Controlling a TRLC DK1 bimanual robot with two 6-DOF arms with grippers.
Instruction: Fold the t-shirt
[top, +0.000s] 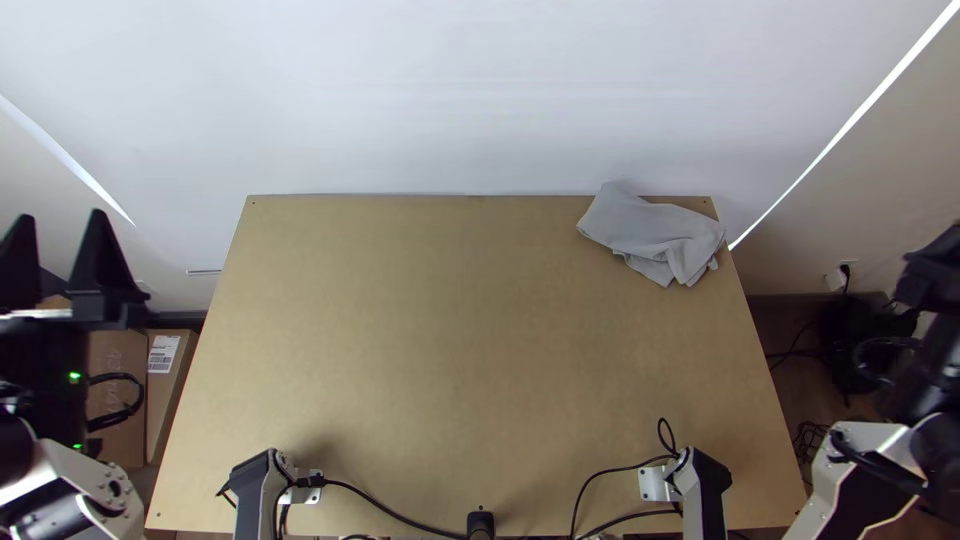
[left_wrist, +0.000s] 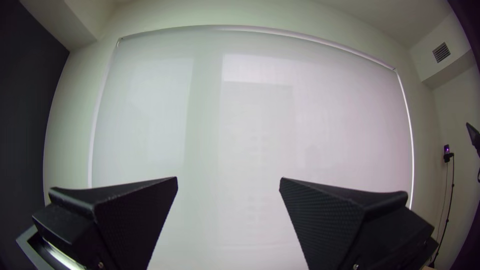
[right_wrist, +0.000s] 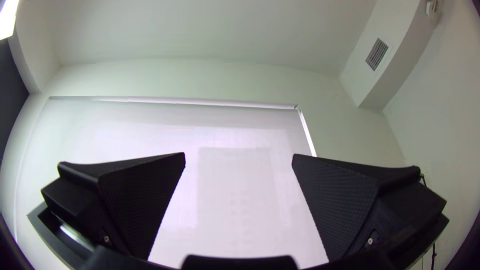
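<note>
See grey t-shirt (top: 650, 235) bunched at the worktop's (top: 440, 340) far right corner, lapping past the far edge; find broad room leftward and nearward; outside the left edge, see left gripper (top: 60, 213), outside the right, right gripper (top: 935, 268), both spread wide.

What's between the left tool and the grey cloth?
Between the left tool and the grey cloth, the top view shows some pale wall, then wooden tabletop.
</note>
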